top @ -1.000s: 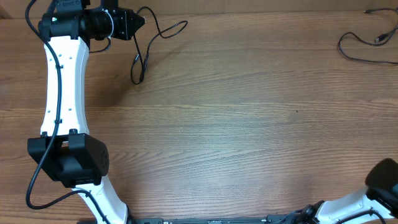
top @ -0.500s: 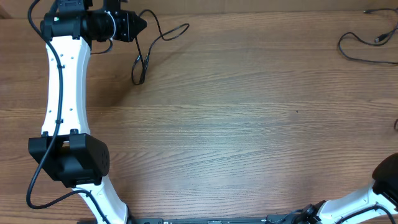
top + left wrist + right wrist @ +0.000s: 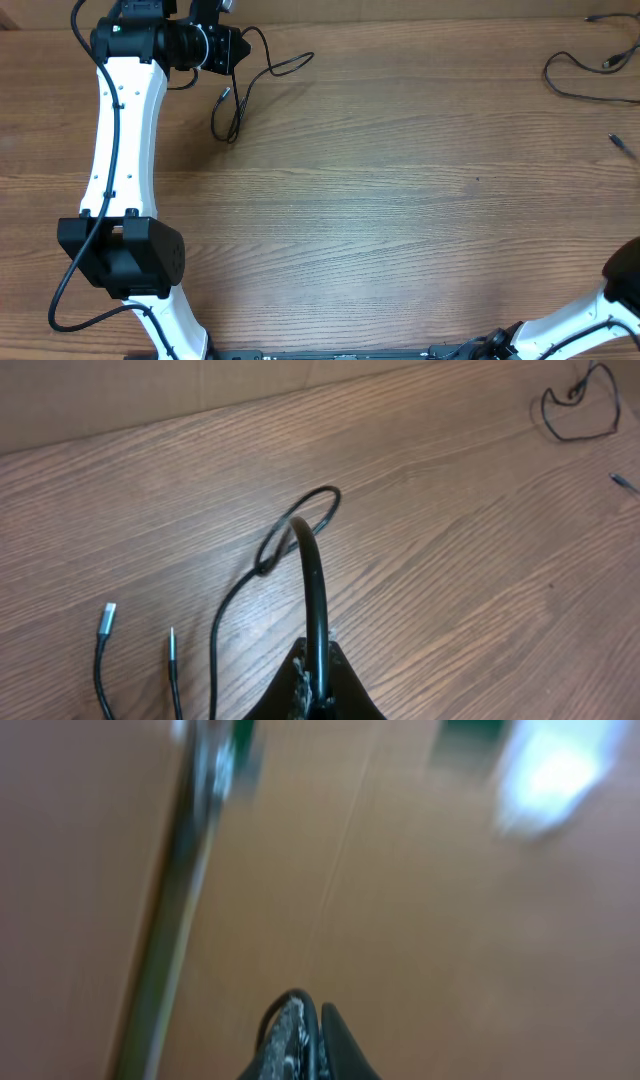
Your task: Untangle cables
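My left gripper [image 3: 232, 46] is at the table's far left, shut on a thin black cable [image 3: 236, 110]. That cable loops right and trails down toward me. In the left wrist view the gripper [image 3: 318, 682] pinches this cable [image 3: 308, 550], which arches up from the jaws. Its silver-tipped plug [image 3: 107, 618] and a thin pin plug [image 3: 171, 645] lie to the left. A second cable [image 3: 572, 82] lies apart at the far right and also shows in the left wrist view [image 3: 575, 415]. A loose plug end [image 3: 621, 143] lies near the right edge. My right gripper [image 3: 308, 1020] is shut with a thin black cord at its tips; that view is blurred.
The wooden table [image 3: 400, 220] fills the view. The left arm's white link and black base [image 3: 120, 260] stand at the front left. The right arm's black joint [image 3: 625, 285] is at the front right corner. A cardboard wall runs along the far edge [image 3: 150, 400].
My left gripper has moved right with its cable, and the loop shifted right with it. A plug end slid up along the right edge. The right arm has drawn further out of view.
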